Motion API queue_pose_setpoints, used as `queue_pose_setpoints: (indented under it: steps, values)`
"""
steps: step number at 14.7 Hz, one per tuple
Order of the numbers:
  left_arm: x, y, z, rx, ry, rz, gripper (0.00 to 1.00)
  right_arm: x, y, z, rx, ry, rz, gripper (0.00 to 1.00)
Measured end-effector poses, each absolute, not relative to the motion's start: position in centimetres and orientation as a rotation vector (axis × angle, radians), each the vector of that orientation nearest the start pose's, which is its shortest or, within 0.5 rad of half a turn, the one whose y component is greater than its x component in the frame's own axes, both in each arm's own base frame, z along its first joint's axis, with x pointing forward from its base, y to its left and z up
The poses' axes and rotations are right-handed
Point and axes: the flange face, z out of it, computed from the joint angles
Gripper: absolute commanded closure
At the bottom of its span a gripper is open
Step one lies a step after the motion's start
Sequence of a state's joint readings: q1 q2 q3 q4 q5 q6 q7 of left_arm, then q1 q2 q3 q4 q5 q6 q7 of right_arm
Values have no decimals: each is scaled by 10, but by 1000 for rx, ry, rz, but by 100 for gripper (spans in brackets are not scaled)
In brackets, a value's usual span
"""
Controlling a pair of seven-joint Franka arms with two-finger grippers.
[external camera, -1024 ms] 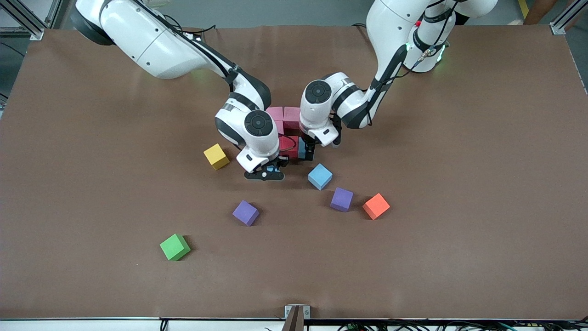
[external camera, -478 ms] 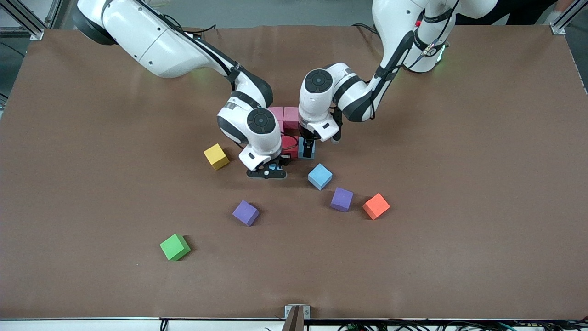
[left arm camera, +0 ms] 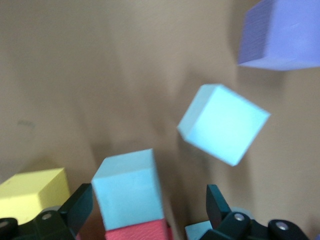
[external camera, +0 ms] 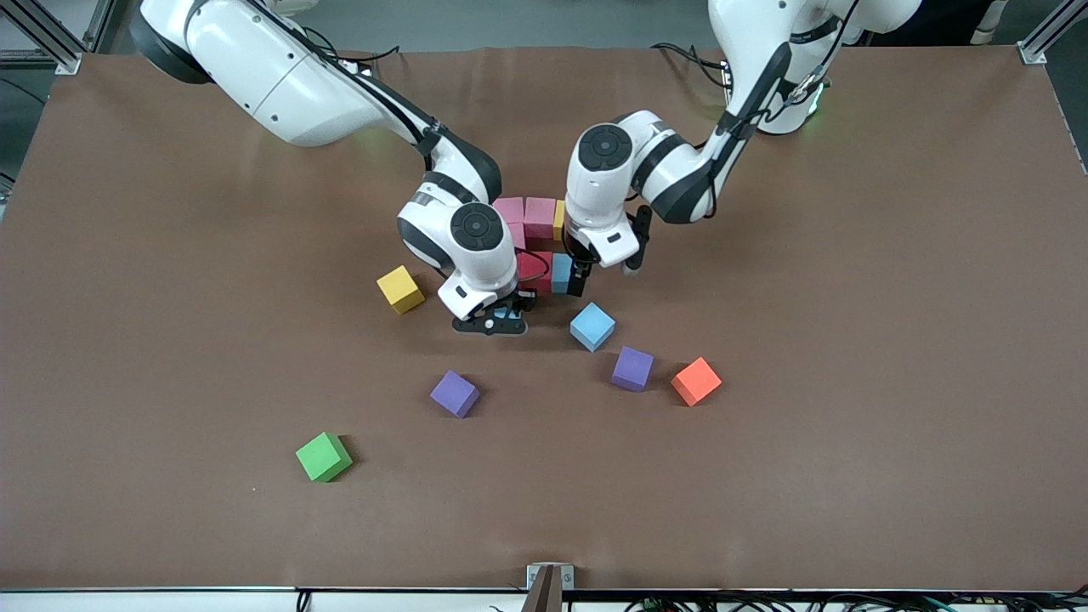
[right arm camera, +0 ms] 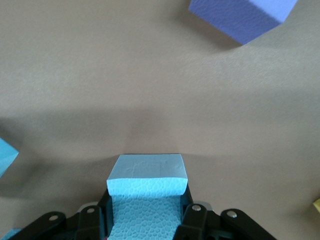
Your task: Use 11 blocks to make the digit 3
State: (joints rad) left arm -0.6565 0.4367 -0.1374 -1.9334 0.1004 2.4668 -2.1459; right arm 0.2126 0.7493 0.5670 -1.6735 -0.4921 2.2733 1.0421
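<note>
Digit 3 part-built at table centre; right gripper clamped on a blue cube, left gripper open.

Blocks: small matte foam cubes, equal size, square edges. Cluster at centre betw. the two wrists: pink cubes (external camera: 527, 212) in the far row w/ a yellow cube (external camera: 558, 219) touching at the left arm's end; red cubes (external camera: 534, 268) nearer the front camera, a placed light blue cube (external camera: 560, 274) touching them. Right gripper (external camera: 501, 321) low at the cluster's near edge, fingers tight on a light blue cube (right arm camera: 148, 187). Left gripper (external camera: 578, 279) over the placed blue cube, jaws wide, holding nothing. Loose: yellow cube (external camera: 400, 289), light blue cube (external camera: 592, 326), two purple cubes (external camera: 455, 393) (external camera: 632, 368); orange cube (external camera: 696, 381) and green cube (external camera: 323, 456) nearer the camera.
</note>
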Motion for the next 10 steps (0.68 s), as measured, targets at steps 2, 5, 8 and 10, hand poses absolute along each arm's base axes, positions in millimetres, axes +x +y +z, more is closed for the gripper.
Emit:
queue_pose_setpoints:
  steps: [2,5,8,10]
  values:
    - [471,-435,283,-2597,-1932,-44,0,524,429,218,-3133,96,9,100]
    - [500,-429,304,-2645,-1850,-58,0,528,424,224,-3114,105,18,100]
    - [520,-429,298,-2698,-1782,-60,0,525,425,225,-3105,98,30,100]
    - [526,-430,283,-2738,-1689,-67,0,522,427,223,-3103,90,36,100]
